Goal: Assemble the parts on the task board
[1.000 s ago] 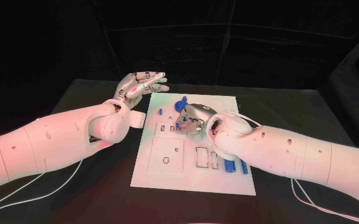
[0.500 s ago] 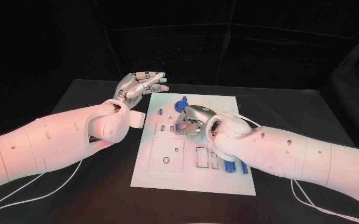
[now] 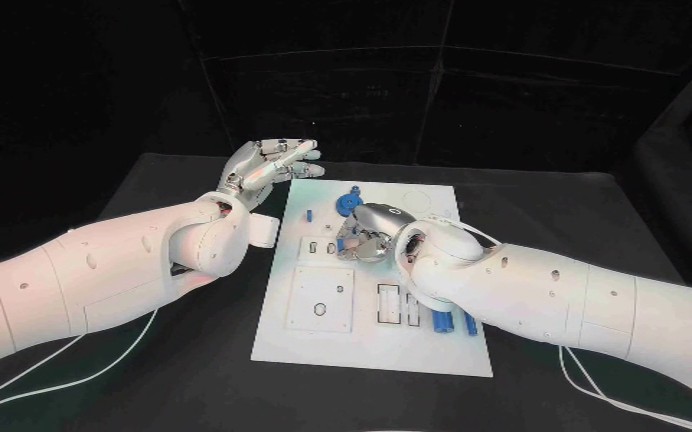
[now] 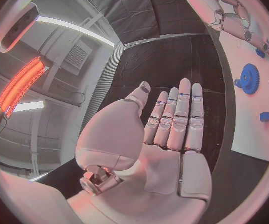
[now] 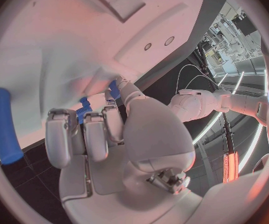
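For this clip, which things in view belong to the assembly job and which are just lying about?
Job:
- white board
- blue gear on the board
- small blue part in the right robot hand
- blue rods at the board's near right

Lying about:
- black table
- left robot hand, open, beside the board

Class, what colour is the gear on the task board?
The gear is blue, clearest in the left wrist view.

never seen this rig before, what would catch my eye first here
The white task board in the middle of the black table, with the right hand down on its centre, fingers on a small blue part. Then the left hand, raised flat and empty beside the board's far left corner, near a blue gear.
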Robot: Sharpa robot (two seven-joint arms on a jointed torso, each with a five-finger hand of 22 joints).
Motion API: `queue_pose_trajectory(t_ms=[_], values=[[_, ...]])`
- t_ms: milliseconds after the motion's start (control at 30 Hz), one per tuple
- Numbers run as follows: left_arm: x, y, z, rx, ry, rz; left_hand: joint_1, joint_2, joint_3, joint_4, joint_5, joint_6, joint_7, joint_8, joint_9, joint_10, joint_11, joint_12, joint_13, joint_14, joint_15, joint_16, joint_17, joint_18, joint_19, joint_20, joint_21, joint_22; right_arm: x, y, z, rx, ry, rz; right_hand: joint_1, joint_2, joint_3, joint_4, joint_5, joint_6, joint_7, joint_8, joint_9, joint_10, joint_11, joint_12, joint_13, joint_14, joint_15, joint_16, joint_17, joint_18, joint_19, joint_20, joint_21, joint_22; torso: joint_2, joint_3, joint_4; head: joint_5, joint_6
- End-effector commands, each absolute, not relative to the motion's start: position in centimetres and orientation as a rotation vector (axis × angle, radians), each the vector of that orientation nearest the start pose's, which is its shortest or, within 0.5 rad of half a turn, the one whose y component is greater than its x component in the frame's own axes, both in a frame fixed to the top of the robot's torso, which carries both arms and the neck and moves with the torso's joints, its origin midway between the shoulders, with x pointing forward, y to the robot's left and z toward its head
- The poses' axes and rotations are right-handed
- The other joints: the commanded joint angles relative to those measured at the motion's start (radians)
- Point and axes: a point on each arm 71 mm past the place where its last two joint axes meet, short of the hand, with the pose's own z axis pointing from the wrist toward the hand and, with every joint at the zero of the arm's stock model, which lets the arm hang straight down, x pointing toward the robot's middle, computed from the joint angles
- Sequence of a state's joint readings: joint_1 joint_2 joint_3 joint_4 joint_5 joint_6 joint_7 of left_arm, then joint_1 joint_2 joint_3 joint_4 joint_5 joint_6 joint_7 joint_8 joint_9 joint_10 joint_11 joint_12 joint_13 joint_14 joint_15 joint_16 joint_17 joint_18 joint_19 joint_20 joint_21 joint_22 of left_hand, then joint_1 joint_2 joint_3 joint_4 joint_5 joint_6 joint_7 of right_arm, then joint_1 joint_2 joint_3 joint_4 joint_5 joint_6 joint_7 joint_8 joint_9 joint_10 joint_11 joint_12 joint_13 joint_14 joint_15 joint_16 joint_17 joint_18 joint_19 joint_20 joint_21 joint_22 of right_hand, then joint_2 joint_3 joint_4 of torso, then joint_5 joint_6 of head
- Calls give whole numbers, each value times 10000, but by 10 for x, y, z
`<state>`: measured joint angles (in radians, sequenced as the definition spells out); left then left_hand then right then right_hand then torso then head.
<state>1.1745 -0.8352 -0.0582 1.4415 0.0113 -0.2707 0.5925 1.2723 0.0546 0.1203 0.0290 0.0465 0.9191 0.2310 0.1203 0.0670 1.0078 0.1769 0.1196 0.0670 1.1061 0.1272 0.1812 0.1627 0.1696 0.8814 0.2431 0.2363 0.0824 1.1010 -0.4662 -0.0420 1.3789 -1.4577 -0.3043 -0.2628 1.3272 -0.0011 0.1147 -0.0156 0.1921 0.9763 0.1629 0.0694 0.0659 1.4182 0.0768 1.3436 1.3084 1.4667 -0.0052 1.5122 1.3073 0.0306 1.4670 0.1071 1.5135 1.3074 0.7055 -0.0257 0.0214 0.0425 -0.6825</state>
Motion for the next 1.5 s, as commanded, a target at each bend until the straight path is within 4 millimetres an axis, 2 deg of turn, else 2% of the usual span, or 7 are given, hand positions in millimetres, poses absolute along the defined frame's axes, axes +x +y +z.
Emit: queue_pose_trajectory(t_ms=[33, 667, 967, 1033, 1100, 1367, 1500], values=[[497, 231, -188, -10402, 12489, -16171, -9, 70, -16, -53, 46, 41, 11, -32, -5, 82, 1, -35, -5, 47, 8, -55, 9, 158, 51, 13, -33, -9, 471, -51, -237, -1377, 17870, 7480, -119, -51, -26, 82, -66, -141, 17, -58, -1, -89, -1, -61, 499, 730, 87, -51, 1205, 19, -21, 69, -44, 1312, 3, -1, -2, -1, -5], [498, 233, -188, -10451, 12539, -16042, 14, 60, -11, -99, 45, 92, -24, -29, 1, 149, -24, -40, 1, 113, -14, -63, 34, 164, 100, -2, -32, -24, 462, -57, -221, -943, 15963, 8877, -340, -553, -892, 454, 57, -1709, 318, -42, -9, -875, 275, -953, -398, 649, 320, -220, 909, 109, -312, 288, -254, 944, -9, 12, -11, 33, 13], [498, 239, -195, -9621, 14358, -14875, -311, -41, -123, 19, 57, 990, -563, 166, 54, 2030, -715, 429, 240, 2647, -874, 1314, 1095, 157, 2055, -837, 948, 327, 448, -91, -190, -1027, 15173, 11194, -66, -469, -1220, 524, 207, -1529, 271, 224, 62, -1277, 241, -1308, -804, 317, 297, -900, -239, 468, -1515, 290, -1095, -555, -33, 21, -10, 82, 96], [498, 239, -197, -9117, 15237, -14337, -540, -160, -281, 153, 35, 1310, -825, 264, 108, 2758, -1015, 720, 435, 3727, -1236, 2533, 1977, 104, 3027, -1197, 1537, 592, 450, -103, -181, -555, 15355, 11494, 82, -380, -1245, 491, 301, -1493, 248, 269, 62, -1407, 215, -1446, -954, 277, 269, -1025, -401, 509, -1662, 268, -1237, -758, -50, 27, -15, 96, 100], [499, 239, -198, -8517, 16277, -13553, -730, -231, -435, 288, 110, 1669, -1098, 386, 206, 3439, -1448, 1099, 732, 4181, -1477, 6520, 5623, 227, 4041, -1660, 2259, 947, 454, -119, -171, 114, 15519, 11699, 182, -289, -1243, 470, 363, -1468, 229, 300, 62, -1450, 197, -1500, -1025, 253, 252, -1117, -525, 531, -1725, 250, -1312, -861, -68, 26, -18, 109, 108], [503, 237, -202, -5980, 20364, -9294, -1083, -129, -699, 704, 49, 1560, -1293, 463, 551, 3788, -1542, 2302, 2128, 4358, -1729, 12209, 11754, 64, 4671, -1849, 3788, 1927, 479, -177, -136, 2041, 15283, 11258, 295, -93, -1315, 479, 450, -1456, 204, 358, 52, -1532, 166, -1617, -1196, 157, 211, -1456, -983, 601, -1930, 205, -1559, -1214, -275, 96, -85, 190, 23], [504, 231, -203, -4465, 21717, -7304, -1387, 8, -1173, 1152, 62, 1330, -1214, 846, 854, 3182, -1577, 3095, 3035, 4378, -1776, 12977, 12774, -565, 5856, -1944, 7974, 7034, 485, -192, -129, 2456, 15202, 11010, 300, -80, -1349, 483, 461, -1449, 198, 375, 52, -1524, 161, -1609, -1202, 148, 206, -1505, -1038, 613, -1963, 198, -1606, -1278, -354, 147, -112, 246, -16]])
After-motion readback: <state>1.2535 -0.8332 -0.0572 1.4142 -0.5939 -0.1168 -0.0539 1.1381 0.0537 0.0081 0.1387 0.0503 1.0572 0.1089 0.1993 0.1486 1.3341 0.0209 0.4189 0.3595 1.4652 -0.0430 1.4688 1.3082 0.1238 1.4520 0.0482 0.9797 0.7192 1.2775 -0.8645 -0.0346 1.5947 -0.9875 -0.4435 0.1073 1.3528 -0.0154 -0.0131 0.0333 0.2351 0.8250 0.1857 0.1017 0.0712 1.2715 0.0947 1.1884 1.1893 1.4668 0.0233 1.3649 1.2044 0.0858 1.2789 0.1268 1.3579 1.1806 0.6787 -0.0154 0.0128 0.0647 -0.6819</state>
